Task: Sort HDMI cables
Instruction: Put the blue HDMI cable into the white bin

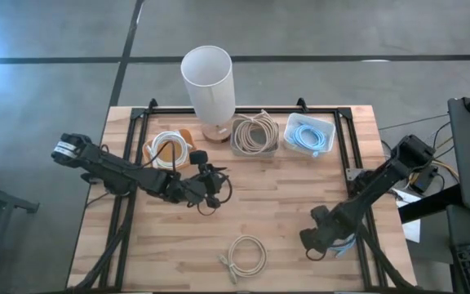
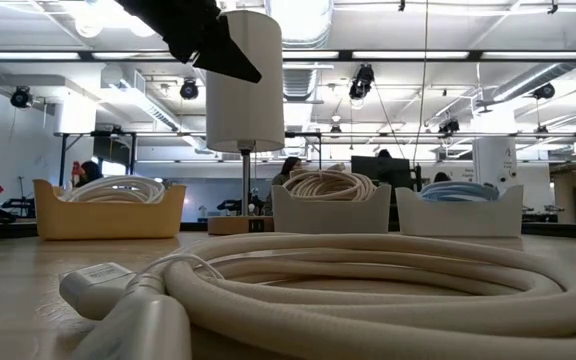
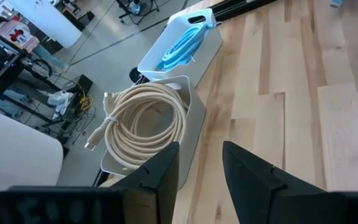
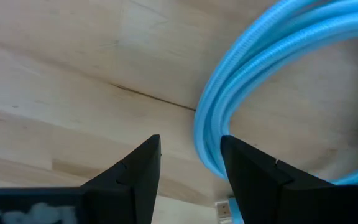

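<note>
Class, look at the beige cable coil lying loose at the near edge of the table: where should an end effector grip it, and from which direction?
Grip the beige cable coil across the bundled strands on one side of the ring, coming straight down from above. It lies flat on the table, so only a top approach lets the fingers straddle the bundle. Avoid the plug end, which sticks out loose.

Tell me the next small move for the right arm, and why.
Probably lower the right end effector a little and close on the light blue cable. Its fingers stand open just over the coil's near edge on the table, holding nothing, and the white tray already holds light blue cable. The left end effector hovers open, empty.
</note>
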Robot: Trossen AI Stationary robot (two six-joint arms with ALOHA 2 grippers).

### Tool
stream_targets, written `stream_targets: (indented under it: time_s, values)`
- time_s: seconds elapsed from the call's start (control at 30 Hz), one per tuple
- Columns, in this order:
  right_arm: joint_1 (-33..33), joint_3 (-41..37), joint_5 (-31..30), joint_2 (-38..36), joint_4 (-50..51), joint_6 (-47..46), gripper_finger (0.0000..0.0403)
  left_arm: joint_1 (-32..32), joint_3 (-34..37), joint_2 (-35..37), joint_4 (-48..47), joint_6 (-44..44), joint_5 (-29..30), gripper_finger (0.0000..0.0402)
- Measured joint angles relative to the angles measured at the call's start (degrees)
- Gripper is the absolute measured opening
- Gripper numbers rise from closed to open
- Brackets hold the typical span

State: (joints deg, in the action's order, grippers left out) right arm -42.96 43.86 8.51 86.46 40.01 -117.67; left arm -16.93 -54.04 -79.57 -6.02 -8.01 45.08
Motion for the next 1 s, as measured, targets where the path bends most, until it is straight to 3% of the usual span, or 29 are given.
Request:
stream_targets:
  time_s: [0.23,0.5,1.0]
  values:
    - [0.1,-0.3,-0.8,2.9,0.1,2.2,0.0171,0.0,0.0,0.0,0.0,0.4,0.0,0.0138]
    - [0.1,1.5,-0.9,0.3,3.0,3.9,0.0171,0.3,0.0,0.0,1.0,0.6,0.0,0.0138]
    - [1.3,0.7,-0.4,6.2,2.2,6.1,0.0157,0.4,0.0,0.0,1.1,0.7,0.0,0.0138]
